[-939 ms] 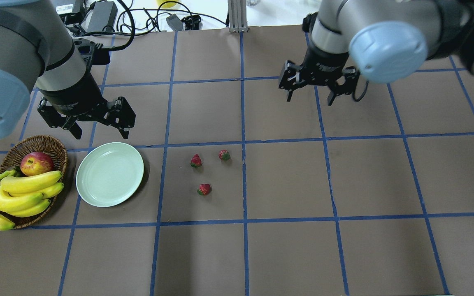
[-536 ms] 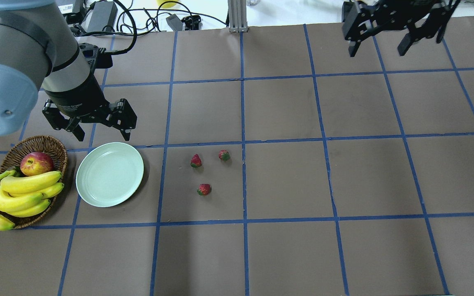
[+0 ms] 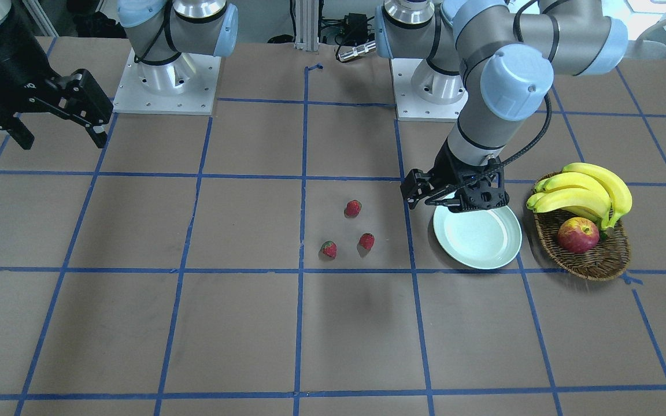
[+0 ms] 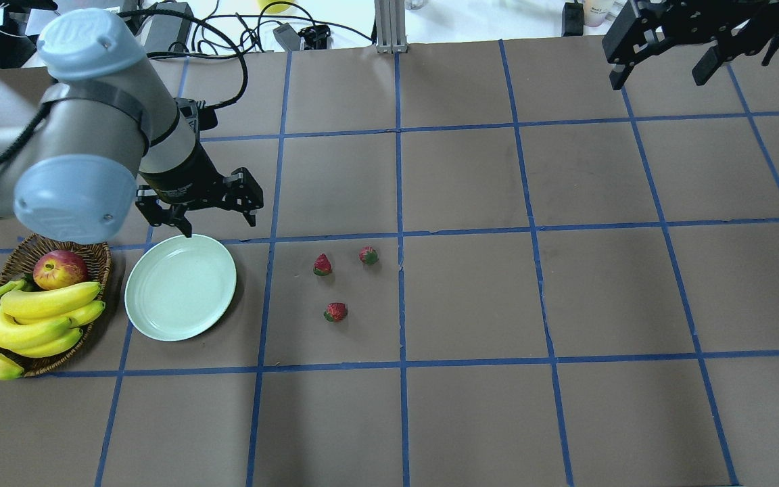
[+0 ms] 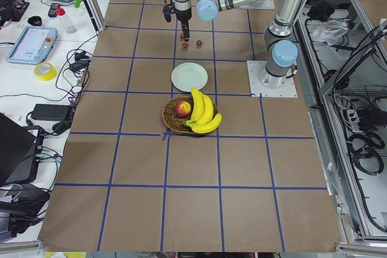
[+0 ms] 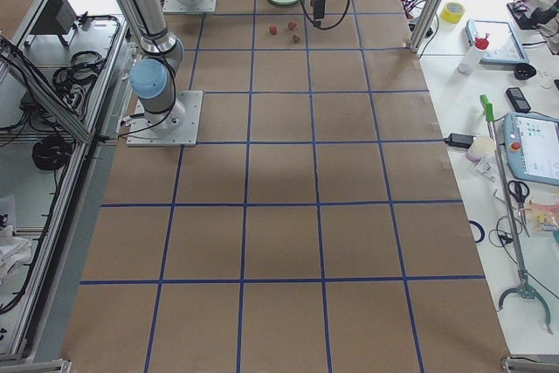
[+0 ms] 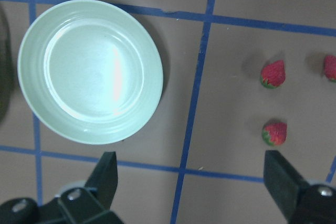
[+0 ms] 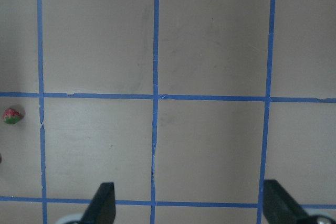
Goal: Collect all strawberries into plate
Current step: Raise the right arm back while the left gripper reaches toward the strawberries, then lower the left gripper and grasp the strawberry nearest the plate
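Observation:
Three strawberries (image 4: 322, 264) (image 4: 368, 255) (image 4: 335, 311) lie apart on the brown table, right of the empty mint-green plate (image 4: 180, 286). My left gripper (image 4: 219, 224) hangs open and empty over the plate's far right edge, left of the berries. Its wrist view looks down on the plate (image 7: 90, 71) and the strawberries (image 7: 273, 73) beyond its spread fingers (image 7: 107, 174). My right gripper (image 4: 657, 78) is open and empty, high at the far right corner. One strawberry (image 8: 11, 115) shows at the left edge of the right wrist view.
A wicker basket (image 4: 105, 274) with bananas (image 4: 31, 318) and an apple (image 4: 59, 268) sits directly left of the plate. Cables and power bricks (image 4: 166, 27) lie past the far edge. Blue tape lines grid the table.
My left arm swung right and lowered, bringing its gripper from behind the plate towards the plate's far right edge. My right gripper pulled away to the far right corner. Strawberries and plate stayed put.

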{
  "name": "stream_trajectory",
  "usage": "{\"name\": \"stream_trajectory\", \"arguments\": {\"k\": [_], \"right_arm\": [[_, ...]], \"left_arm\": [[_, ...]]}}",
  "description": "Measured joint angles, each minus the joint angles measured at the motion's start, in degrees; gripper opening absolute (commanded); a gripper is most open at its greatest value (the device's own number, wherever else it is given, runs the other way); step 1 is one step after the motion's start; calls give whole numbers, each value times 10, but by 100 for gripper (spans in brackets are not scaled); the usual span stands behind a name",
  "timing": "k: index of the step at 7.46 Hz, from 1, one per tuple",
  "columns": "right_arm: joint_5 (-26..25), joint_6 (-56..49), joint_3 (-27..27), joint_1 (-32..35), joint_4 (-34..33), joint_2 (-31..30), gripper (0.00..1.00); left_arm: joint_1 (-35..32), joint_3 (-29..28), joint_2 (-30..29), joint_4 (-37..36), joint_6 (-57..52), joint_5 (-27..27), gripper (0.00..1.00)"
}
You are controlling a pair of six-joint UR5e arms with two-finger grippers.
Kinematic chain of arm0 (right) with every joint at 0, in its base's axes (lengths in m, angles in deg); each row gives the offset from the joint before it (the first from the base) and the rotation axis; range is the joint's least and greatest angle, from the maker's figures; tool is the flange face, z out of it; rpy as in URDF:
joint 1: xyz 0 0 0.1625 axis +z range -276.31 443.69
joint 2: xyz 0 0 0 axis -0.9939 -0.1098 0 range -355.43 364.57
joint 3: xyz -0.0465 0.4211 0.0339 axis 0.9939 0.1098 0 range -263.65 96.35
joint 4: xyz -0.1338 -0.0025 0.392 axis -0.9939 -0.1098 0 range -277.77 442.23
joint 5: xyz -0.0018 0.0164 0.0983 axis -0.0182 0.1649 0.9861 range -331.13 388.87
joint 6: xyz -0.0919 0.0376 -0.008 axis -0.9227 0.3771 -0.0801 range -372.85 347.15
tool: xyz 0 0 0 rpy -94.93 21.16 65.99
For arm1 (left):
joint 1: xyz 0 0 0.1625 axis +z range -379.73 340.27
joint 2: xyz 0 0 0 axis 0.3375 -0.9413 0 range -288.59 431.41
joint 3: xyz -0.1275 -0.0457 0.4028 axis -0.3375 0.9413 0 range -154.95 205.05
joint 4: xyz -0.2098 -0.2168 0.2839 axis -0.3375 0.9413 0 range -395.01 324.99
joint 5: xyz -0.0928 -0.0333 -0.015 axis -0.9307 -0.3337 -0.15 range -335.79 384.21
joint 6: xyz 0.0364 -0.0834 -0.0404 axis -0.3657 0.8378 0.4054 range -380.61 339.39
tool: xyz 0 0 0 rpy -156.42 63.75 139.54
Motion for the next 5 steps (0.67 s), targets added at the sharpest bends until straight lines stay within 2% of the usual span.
{"name": "stream_trajectory", "arguments": {"k": [2, 5], "right_arm": [[-20, 0, -18, 2, 0, -14, 100], [-19, 0, -41, 5, -3, -24, 100]], "left_arm": [[-12, 33, -34, -68, 15, -31, 100], [-42, 58, -85, -148, 36, -51, 100]]}}
